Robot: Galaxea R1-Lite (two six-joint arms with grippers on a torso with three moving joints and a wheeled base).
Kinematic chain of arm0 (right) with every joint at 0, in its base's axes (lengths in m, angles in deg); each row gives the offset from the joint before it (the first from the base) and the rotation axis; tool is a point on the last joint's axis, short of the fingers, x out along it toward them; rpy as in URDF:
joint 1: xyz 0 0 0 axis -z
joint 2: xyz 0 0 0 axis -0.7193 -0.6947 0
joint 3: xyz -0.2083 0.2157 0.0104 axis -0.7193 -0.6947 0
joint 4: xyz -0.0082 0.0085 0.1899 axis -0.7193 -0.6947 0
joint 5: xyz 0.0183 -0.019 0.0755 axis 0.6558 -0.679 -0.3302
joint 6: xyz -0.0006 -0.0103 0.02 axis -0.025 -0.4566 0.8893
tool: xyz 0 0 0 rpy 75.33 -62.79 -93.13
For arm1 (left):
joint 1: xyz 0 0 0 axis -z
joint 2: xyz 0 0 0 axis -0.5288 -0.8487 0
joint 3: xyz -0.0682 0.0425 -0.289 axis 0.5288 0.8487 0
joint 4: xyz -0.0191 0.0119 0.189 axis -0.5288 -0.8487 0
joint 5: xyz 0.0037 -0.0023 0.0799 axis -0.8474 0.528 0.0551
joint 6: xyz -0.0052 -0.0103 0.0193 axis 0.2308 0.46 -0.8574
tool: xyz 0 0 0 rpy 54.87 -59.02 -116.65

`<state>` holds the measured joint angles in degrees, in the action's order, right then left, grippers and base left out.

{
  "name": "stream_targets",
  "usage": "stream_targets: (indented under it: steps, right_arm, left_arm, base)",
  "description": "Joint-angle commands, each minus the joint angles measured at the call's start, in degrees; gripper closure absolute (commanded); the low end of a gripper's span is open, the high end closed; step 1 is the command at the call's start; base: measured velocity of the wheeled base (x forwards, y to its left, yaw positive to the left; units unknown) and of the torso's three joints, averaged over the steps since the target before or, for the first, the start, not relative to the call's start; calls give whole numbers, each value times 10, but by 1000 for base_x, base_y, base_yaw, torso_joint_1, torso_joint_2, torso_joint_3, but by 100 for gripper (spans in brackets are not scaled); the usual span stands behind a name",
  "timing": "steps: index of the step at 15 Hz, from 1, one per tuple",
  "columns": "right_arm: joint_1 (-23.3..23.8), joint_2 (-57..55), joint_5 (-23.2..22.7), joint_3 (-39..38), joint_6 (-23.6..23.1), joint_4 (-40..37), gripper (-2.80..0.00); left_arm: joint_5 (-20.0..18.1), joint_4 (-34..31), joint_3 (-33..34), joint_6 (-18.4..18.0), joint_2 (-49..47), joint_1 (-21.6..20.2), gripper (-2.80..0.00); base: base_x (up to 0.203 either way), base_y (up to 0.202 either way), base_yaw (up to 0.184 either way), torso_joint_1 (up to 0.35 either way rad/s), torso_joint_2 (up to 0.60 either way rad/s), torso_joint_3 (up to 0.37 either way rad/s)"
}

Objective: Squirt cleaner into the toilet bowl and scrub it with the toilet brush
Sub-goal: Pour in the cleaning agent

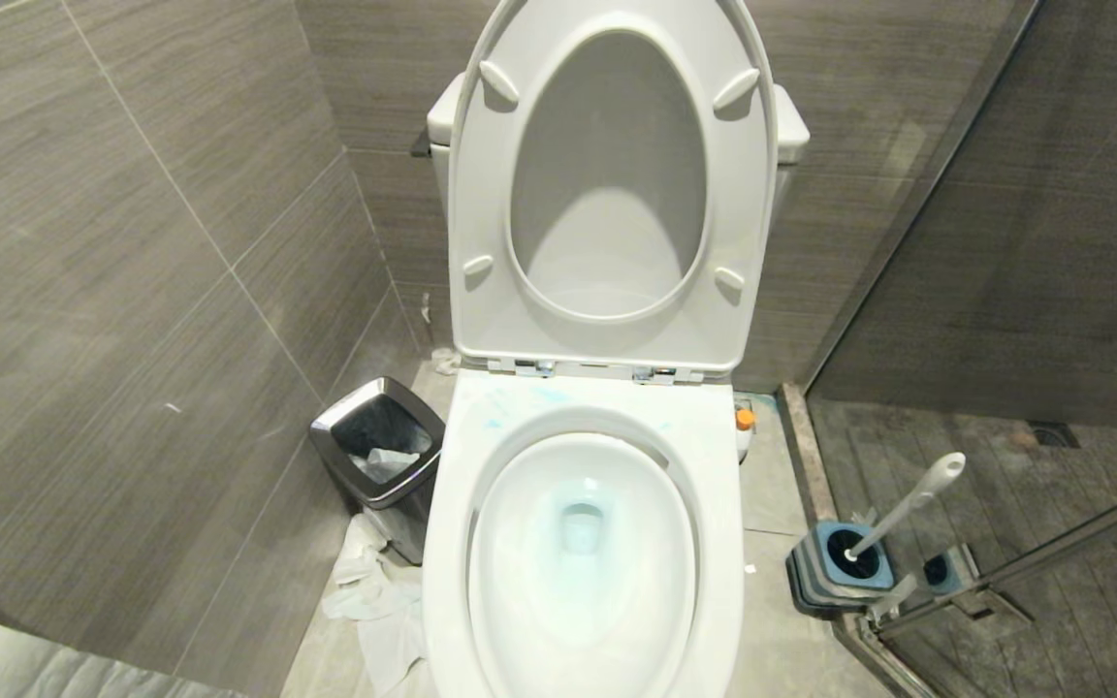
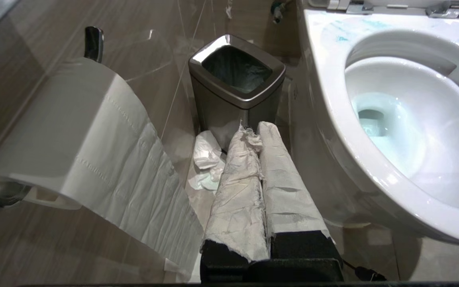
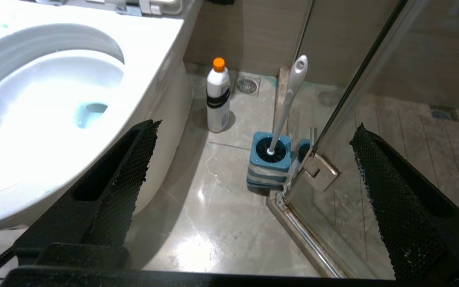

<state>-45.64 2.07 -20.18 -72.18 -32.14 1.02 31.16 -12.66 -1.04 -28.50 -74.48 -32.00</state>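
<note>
The white toilet bowl (image 1: 444,543) stands in the middle with seat and lid up. Cleaner shows as a turquoise tint in the basin (image 1: 580,528) and as streaks on the back rim (image 1: 497,417). The toilet brush (image 1: 908,506) leans in its square blue holder (image 1: 835,572) on the floor to the right. Neither arm is in the head view. My left gripper (image 2: 258,129) is shut, its fingers wrapped in white paper, pointing between the bin and the bowl (image 2: 333,119). My right gripper (image 3: 256,126) is open wide and empty, some way back from the brush (image 3: 289,99) and holder (image 3: 269,163).
A white bottle with an orange cap (image 3: 218,99) stands on the floor beside the toilet. A chrome-rimmed bin (image 1: 379,451) and crumpled paper (image 1: 374,591) lie to the left. A toilet-paper roll (image 2: 74,131) hangs on the left wall. A glass shower door (image 3: 357,79) borders the holder.
</note>
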Motion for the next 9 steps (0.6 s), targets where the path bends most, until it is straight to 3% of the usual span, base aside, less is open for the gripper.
stream_targets:
  steps: [1, 9]
  right_arm:
    - [0, 1, 0, -6, 0, 0, -280]
    - [0, 0, 0, -6, 0, 0, -280]
  left_arm:
    - [0, 0, 4, 0, 0, 0, 0]
    - [0, 0, 4, 1, 0, 0, 0]
  base:
    - [0, 0, 0, 3, 4, -172]
    - [0, 0, 0, 3, 5, -194]
